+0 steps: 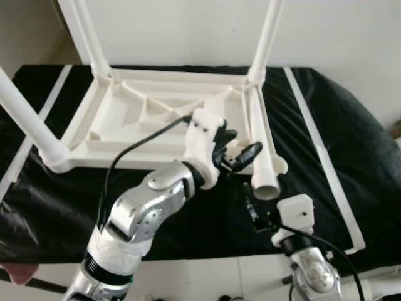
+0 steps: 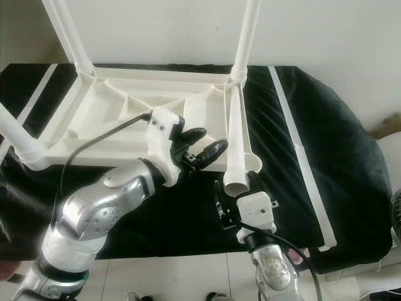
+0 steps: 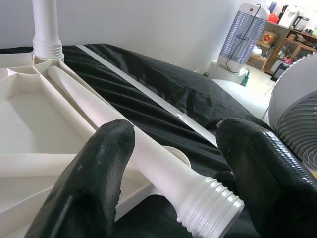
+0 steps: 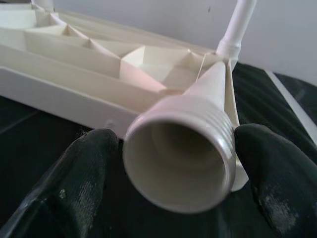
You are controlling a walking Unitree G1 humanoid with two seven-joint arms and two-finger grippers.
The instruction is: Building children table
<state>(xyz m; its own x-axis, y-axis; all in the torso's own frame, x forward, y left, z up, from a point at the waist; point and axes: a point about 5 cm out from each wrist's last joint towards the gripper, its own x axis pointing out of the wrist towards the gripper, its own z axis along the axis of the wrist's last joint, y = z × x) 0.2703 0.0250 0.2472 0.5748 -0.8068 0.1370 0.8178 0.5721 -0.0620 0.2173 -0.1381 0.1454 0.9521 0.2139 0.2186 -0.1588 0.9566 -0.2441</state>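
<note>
Left eye view: white tabletop (image 1: 119, 119) lies upside down on black cloth (image 1: 351, 132), w/ 3 legs upright. Loose leg (image 1: 262, 150) lies along its right rim. Left gripper (image 1: 237, 149) fingers apart beside it; right gripper (image 4: 173, 183) spread, flanking leg's threaded end.

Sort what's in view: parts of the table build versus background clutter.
Job:
upturned white plastic tabletop
three screwed-in white legs
loose white threaded leg
left claw, right claw, both open

Just about:
black cloth
white fan
tower-shaped insect zapper
</note>
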